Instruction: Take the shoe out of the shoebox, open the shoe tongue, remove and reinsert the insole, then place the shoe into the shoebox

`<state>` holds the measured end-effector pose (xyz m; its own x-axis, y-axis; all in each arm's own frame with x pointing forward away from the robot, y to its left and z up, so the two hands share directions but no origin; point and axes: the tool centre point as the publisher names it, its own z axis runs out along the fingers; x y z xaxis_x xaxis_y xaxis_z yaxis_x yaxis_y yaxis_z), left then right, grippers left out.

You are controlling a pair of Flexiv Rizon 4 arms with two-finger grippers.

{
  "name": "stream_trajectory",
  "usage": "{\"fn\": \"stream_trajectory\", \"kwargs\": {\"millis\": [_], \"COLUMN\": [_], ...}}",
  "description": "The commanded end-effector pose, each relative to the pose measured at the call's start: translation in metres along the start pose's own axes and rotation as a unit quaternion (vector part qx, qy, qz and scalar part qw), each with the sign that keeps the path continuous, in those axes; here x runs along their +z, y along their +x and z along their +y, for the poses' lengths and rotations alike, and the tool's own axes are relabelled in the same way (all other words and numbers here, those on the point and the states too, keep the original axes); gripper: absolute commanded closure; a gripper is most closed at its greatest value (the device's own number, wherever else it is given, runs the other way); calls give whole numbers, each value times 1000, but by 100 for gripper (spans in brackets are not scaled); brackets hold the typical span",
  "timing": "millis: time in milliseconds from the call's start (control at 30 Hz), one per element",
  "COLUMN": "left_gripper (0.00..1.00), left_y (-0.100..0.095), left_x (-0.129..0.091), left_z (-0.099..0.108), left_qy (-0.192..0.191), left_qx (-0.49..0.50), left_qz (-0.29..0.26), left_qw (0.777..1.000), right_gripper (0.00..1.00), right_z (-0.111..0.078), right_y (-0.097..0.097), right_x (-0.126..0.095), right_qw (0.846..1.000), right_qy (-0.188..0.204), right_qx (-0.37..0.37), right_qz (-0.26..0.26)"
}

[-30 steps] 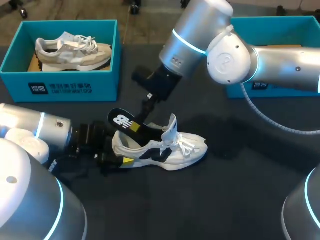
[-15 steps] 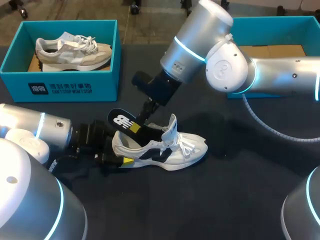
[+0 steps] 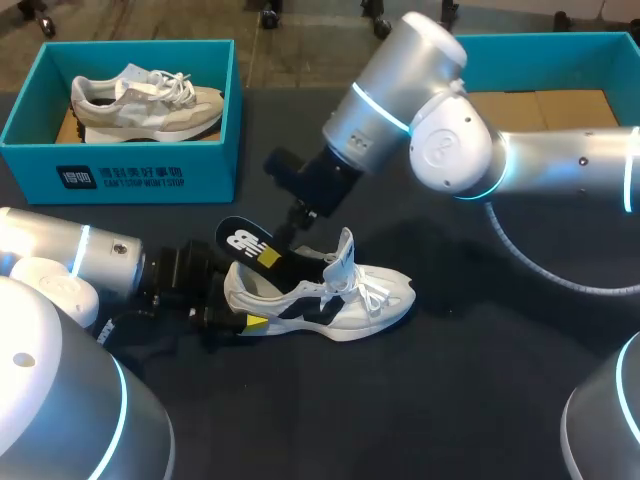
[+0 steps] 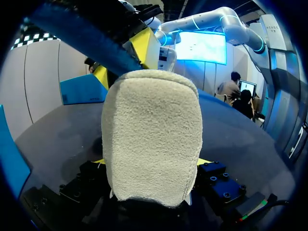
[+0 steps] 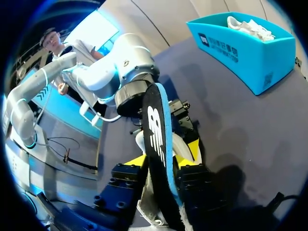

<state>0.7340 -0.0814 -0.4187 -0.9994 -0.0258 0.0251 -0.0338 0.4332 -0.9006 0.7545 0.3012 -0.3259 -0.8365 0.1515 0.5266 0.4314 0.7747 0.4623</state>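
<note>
My left hand (image 3: 240, 318) clamps the heel of the white sneaker (image 3: 335, 298), which lies on the dark tabletop (image 3: 450, 400). My right hand (image 3: 278, 245) pinches the black insole (image 3: 243, 240), heel end raised, toe end inside the shoe. I judge it best to brace the heel firmly and slide the insole lengthwise, clear of the upright tongue (image 3: 343, 250).

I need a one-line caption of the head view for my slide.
Left end effector clamps the heel of the white shoe; right end effector grips the black insole protruding from it.
</note>
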Motion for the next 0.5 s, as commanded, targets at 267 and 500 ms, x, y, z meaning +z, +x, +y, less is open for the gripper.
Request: {"fn": "stream_trajectory", "kwargs": {"millis": [267,500], "left_gripper": [100,100], "left_y": [0,0], "left_x": [2,2], "left_z": [2,2], "left_qy": [0,0], "left_qx": [0,0], "left_qz": [-1,-1], "left_qw": [1000,1000], "right_gripper": [100,100], "right_z": [19,32], "right_y": [-2,-1], "right_x": [1,-13], "right_qw": [1000,999], "right_qy": [7,5], "right_qx": [-22,-40], "right_qz": [-6,-37]}}
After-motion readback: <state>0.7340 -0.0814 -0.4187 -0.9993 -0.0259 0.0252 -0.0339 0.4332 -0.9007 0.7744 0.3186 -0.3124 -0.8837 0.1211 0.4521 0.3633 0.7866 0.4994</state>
